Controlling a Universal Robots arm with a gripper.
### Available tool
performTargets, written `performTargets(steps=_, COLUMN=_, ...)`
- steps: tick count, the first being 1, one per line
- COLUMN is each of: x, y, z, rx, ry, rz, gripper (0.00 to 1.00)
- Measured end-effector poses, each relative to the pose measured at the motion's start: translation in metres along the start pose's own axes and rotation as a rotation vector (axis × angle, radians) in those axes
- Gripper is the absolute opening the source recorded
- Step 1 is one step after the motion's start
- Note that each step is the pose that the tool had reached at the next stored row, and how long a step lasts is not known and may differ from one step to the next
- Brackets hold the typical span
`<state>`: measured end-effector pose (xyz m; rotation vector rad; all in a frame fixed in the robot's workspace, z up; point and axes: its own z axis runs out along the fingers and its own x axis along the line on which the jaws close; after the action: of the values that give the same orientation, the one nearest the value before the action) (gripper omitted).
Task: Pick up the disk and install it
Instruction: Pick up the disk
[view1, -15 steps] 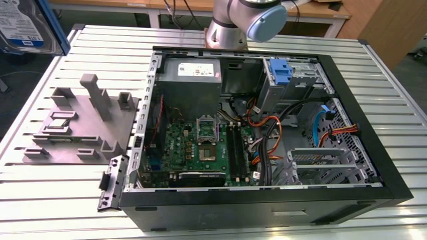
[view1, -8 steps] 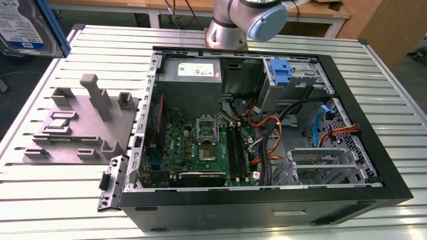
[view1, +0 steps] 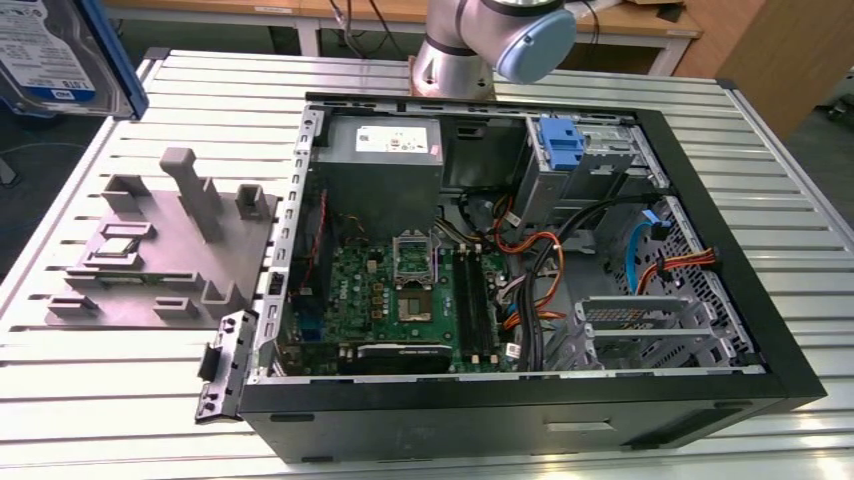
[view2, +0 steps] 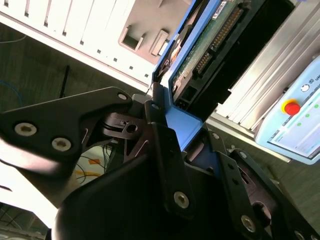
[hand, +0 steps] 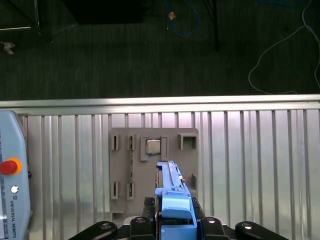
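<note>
Found black metal pincer closed tight on the blue plastic carrier bracket framing the flat rectangular grey metal disk. Seen in both wrist views: a black finger pressed to each side of that bracket. Held on edge, in the air, clear of every surface. Noted green circuit board with black connector row just past the fingertips in the second wrist view. Noted blue-and-white printed label on the disk's broad face in the exterior view; wording not taken down.

Directly under the pincer: grey plastic slotted fixture, apart from the disk, lying on a ribbed aluminium table. Bare ribbed surface open on both sides of the fixture. Off to one side of the pincer, at the table's margin: pale blue-and-grey teach pendant with round red button and lettering. Beyond the fixture: straight table edge, then dark carpeted floor with loose cables.

Well apart from the pincer, toward the exterior view's right: open black computer case, just beside the fixture. Inside it: green motherboard, grey power-supply box with white label, bare blue plastic bracket in the drive bay, orange and blue cabling. Farthest, behind the case: grey robot arm joint.
</note>
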<state>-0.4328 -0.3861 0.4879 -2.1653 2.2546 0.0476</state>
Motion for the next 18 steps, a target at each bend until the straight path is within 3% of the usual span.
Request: performTargets(steps=18, x=-0.0003, y=-0.0115, z=-0.0001, rx=-0.0001, ry=0.0, rz=0.0, gripper=0.37)
